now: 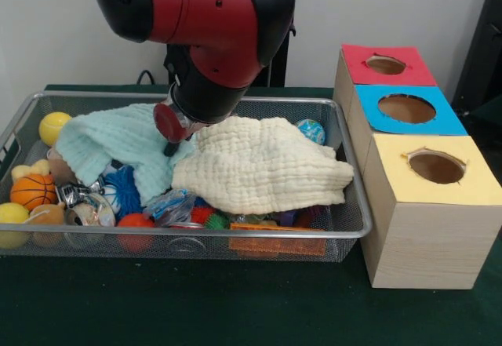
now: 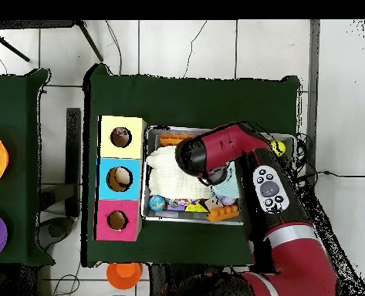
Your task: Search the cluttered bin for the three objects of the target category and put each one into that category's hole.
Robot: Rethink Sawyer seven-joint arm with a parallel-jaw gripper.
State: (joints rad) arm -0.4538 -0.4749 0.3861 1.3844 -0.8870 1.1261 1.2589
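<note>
The cluttered bin point(image 1: 354, 205) holds toys under a cream cloth point(image 1: 263, 164) at centre and a mint cloth point(image 1: 118, 146) toward nine o'clock. A blue rope bundle shows. The gripper point(image 1: 174, 130) dips between them, jaw state unclear. Better to peel one cloth aside first.

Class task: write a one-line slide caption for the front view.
Sawyer arm reaches into the cluttered wire-mesh bin of toys and two cloths, beside three wooden boxes with red, blue and yellow holed tops.

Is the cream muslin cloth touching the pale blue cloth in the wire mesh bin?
Touching. The front view shows the cream muslin cloth overlapping the pale blue cloth's edge, no gap.
</note>
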